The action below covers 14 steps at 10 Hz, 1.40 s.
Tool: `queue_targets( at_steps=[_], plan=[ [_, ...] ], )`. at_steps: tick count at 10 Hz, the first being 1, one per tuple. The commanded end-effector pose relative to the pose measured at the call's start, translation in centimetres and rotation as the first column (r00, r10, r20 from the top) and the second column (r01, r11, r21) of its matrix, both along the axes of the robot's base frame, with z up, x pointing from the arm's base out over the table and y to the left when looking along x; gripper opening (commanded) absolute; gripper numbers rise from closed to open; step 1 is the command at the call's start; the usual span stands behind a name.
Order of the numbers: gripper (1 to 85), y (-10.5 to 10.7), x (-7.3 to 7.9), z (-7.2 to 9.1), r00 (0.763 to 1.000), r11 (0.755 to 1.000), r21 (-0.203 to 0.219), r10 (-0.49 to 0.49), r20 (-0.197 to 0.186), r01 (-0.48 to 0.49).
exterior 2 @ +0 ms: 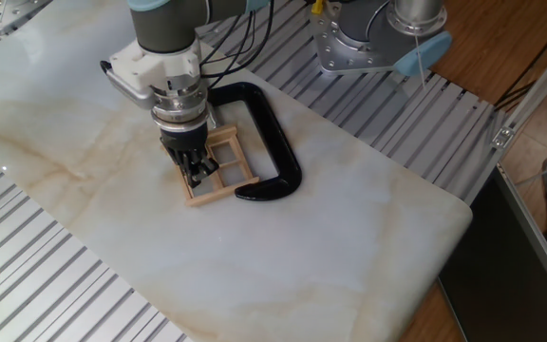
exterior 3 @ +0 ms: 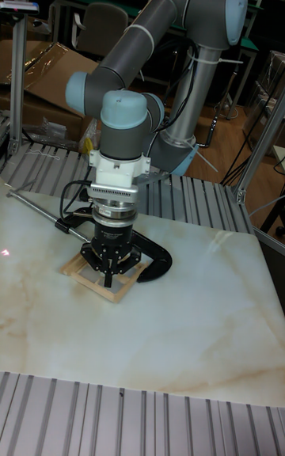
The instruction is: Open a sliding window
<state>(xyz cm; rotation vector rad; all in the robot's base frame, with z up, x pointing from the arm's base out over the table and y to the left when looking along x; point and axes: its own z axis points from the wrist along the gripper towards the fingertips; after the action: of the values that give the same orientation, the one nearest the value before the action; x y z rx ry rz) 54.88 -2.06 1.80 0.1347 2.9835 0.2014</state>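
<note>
The sliding window (exterior 2: pixel 224 171) (exterior 3: pixel 87 272) is a small light-tan wooden frame with thin crossbars, lying flat on the marble slab. A glossy black C-shaped clamp (exterior 2: pixel 267 142) (exterior 3: pixel 155 263) curves around its far and right sides. My gripper (exterior 2: pixel 198 176) (exterior 3: pixel 110 279) points straight down onto the frame's left part, its dark fingers close together at a crossbar. Whether they pinch the bar cannot be made out. The gripper body hides part of the frame.
The white marble slab (exterior 2: pixel 330 237) rests on a ribbed metal table (exterior 2: pixel 55 285). My own arm's grey base (exterior 2: pixel 359 43) stands at the back right. The slab's right edge (exterior 2: pixel 463 214) drops toward the floor.
</note>
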Motion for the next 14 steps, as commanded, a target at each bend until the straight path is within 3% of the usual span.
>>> queue_targets(
  at_steps=[1, 7, 10, 14],
  plan=[
    [0.7, -0.1, -0.3, 0.0, 1.000, 1.000, 0.008, -0.011, -0.002, 0.011],
    [0.7, -0.2, -0.9, -0.2, 1.000, 1.000, 0.004, -0.017, -0.004, 0.017],
    [0.7, -1.4, -1.0, -0.4, 0.997, 0.995, -0.065, 0.078, 0.008, -0.077],
    [0.7, 1.3, -1.0, 0.9, 0.986, 0.984, -0.063, 0.169, 0.004, -0.168]
  ],
)
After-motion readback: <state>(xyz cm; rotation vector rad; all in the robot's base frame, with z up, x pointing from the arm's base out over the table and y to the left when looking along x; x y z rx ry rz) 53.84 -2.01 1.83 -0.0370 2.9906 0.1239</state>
